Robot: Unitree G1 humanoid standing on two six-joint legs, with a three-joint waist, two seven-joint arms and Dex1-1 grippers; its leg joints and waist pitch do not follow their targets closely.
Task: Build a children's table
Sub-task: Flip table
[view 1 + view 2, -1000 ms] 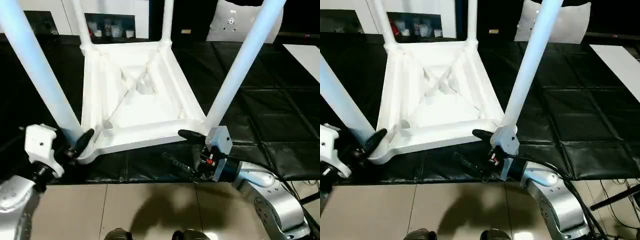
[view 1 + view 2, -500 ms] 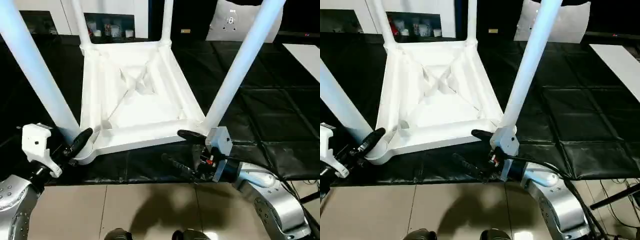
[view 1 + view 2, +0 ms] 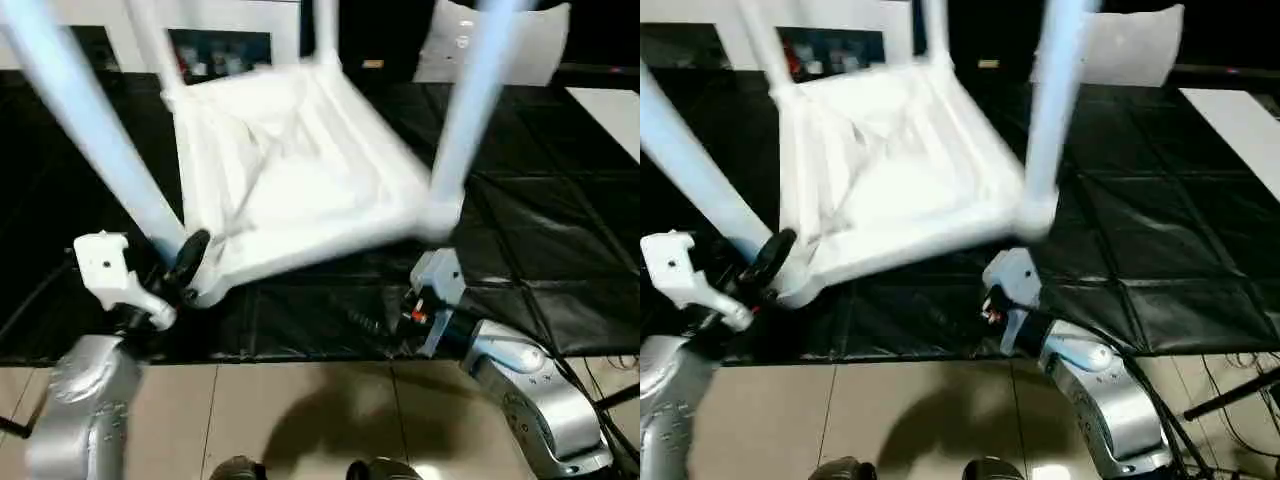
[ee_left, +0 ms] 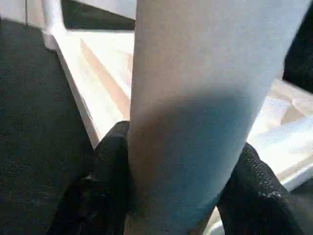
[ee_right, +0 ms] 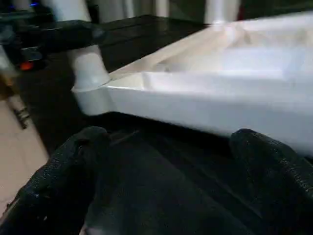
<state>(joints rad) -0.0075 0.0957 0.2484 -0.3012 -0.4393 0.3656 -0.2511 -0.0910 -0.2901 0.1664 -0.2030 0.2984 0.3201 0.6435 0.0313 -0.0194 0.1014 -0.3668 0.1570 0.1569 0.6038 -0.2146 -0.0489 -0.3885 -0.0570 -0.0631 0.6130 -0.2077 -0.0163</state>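
We note the children's table [image 3: 300, 190] is white moulded plastic, smooth with a soft sheen, legs included. The floor mat [image 3: 560, 230] at right of the frame looks like black sheet with a glossy, creased surface. The left gripper [image 4: 181, 196] fingers [image 4: 110, 181] are matt black with a fine grain. Forearm shells [image 3: 530, 390] are satin silver. Floor tiles [image 3: 300, 410] at lower centre are beige, faintly glossy.

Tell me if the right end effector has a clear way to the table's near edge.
Probably yes: the right end effector stands open facing the table's near edge, with only black mat between them.
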